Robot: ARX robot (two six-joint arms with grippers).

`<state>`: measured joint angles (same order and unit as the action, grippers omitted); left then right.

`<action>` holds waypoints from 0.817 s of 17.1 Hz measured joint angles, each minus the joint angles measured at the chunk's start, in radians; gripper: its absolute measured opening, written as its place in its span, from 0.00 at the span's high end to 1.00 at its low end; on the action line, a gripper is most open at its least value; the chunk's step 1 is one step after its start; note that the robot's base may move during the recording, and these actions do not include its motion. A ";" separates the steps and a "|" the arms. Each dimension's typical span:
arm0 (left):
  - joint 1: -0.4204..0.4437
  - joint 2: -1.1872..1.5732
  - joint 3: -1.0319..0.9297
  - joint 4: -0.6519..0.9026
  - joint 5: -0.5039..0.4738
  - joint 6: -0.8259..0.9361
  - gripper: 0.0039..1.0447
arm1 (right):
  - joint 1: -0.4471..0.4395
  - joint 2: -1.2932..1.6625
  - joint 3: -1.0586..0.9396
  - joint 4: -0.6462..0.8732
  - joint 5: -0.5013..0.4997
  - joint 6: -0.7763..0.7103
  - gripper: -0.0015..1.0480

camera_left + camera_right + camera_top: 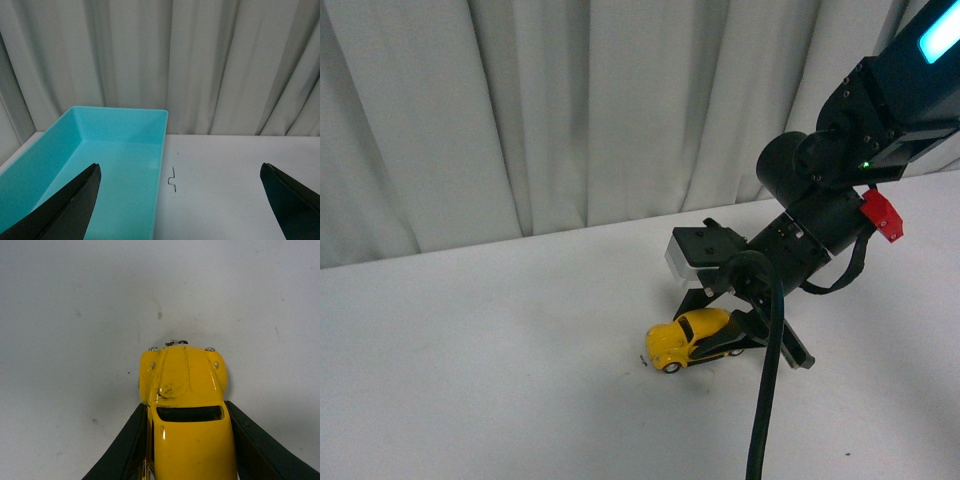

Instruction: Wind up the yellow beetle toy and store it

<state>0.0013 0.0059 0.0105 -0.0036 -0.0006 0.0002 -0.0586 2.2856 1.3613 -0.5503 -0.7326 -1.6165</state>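
The yellow beetle toy (686, 339) sits on the white table at centre right of the front view, nose pointing left. My right gripper (715, 335) is shut on its sides, reaching down from the upper right. In the right wrist view the toy (186, 405) fills the lower middle, roof and hood up, with a black finger (127, 442) pressed on each flank. My left gripper (180, 172) is open and empty, its two black fingertips (80, 200) wide apart above the table. The left arm is out of the front view.
A turquoise bin (120, 165) stands by the curtain, under my left gripper's one finger, with nothing in it. A small dark squiggle (173, 179) lies on the table beside the bin. A white curtain (570, 110) backs the table. A black cable (765, 400) hangs from the right arm.
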 joint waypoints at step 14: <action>0.000 0.000 0.000 0.000 0.000 0.000 0.06 | -0.089 0.001 -0.075 0.098 -0.047 0.027 0.61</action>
<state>0.0013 0.0059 0.0105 -0.0036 -0.0002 0.0002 -0.1471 2.2864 1.2865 -0.4522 -0.7799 -1.5898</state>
